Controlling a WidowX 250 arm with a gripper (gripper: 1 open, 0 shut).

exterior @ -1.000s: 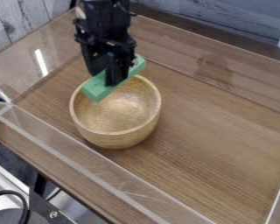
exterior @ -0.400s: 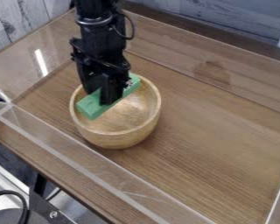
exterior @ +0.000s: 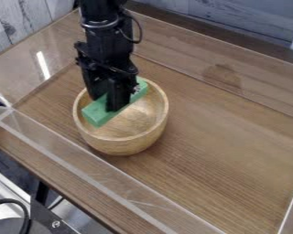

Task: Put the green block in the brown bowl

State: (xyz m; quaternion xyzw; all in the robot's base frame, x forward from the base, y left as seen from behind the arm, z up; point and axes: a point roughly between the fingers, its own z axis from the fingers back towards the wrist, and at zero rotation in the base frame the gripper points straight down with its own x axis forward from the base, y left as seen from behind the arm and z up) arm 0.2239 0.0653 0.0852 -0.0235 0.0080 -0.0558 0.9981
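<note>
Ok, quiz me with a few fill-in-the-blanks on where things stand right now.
1. The gripper is shut on the ____ block.
2. The block hangs tilted over the brown ____.
3. The bowl stands on a ____ tabletop.
4. The gripper points ____.

Missing words: green; bowl; wooden; down

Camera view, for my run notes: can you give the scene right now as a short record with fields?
surface: wooden table inside clear walls
bowl: round light-brown wooden bowl, upright
block: flat bright green rectangular block, tilted, low end inside the bowl
gripper: black gripper pointing down, closed on the green block
task state: block not yet released
</note>
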